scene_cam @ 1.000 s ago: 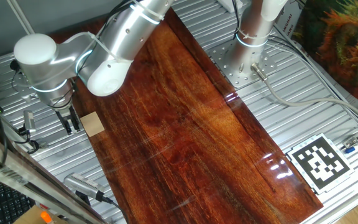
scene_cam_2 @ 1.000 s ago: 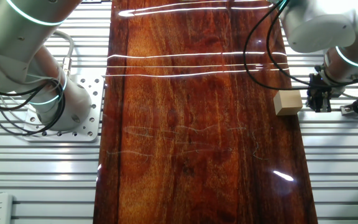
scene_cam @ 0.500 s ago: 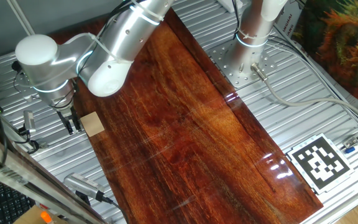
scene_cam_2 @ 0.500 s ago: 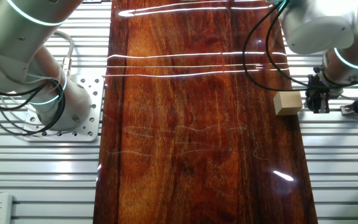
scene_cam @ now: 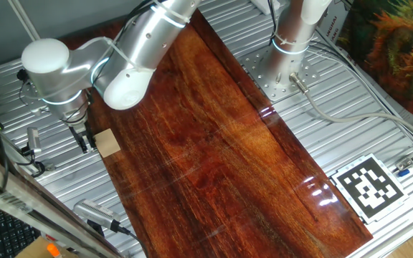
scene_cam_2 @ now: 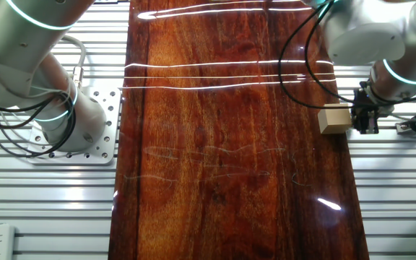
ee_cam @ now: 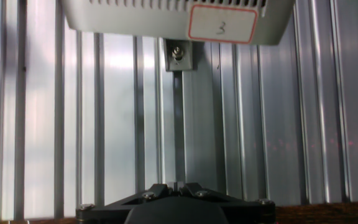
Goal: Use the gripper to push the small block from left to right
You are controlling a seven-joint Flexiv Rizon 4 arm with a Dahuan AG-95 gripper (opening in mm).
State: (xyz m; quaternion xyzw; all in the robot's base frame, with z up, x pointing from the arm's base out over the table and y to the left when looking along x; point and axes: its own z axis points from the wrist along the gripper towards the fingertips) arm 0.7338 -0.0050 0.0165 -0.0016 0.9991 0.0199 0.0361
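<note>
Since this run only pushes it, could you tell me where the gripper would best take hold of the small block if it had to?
Probably from straight above, fingers on two opposite side faces of the small block: it is a plain cube lying flat at the wooden board's edge with its top clear. The gripper now stands low beside it.

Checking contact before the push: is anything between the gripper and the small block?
Nothing lies between them. In both fixed views the gripper stands right beside the small block, with at most a sliver of gap; whether they touch cannot be told.

Silver-grey rounded arm with light blue rings, black cables.
</note>
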